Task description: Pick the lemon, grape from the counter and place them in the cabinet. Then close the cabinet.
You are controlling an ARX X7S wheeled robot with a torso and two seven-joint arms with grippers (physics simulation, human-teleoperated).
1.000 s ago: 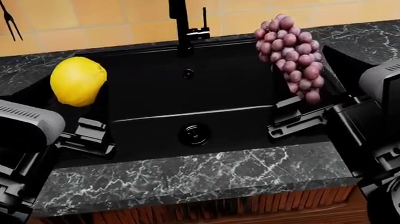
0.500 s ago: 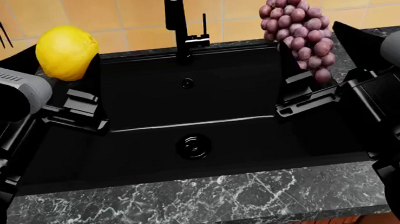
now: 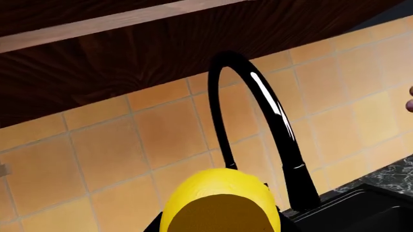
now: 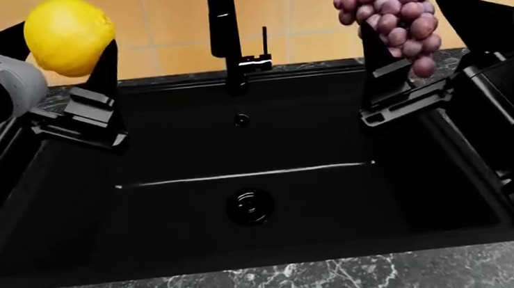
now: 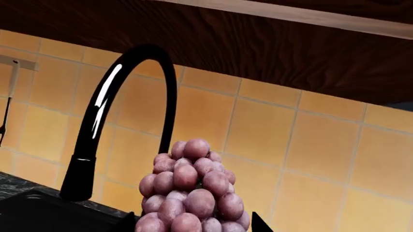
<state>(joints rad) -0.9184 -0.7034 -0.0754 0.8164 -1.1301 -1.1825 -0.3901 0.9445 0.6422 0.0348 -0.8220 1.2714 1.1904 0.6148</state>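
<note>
- Left end effector (image 4: 84,79) holds the lemon (image 4: 69,35) left of the faucet (image 4: 226,35).
- Right end effector (image 4: 389,62) holds the grape (image 4: 390,10) right of the faucet, above the sink (image 4: 242,187).

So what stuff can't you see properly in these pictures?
- The cabinet: only its wooden underside shows in the wrist views; its door and inside are out of frame.
- The left gripper: its fingertips hide behind the lemon in the head view.
- The grape: its top is cut off by the head view's upper edge.
</note>
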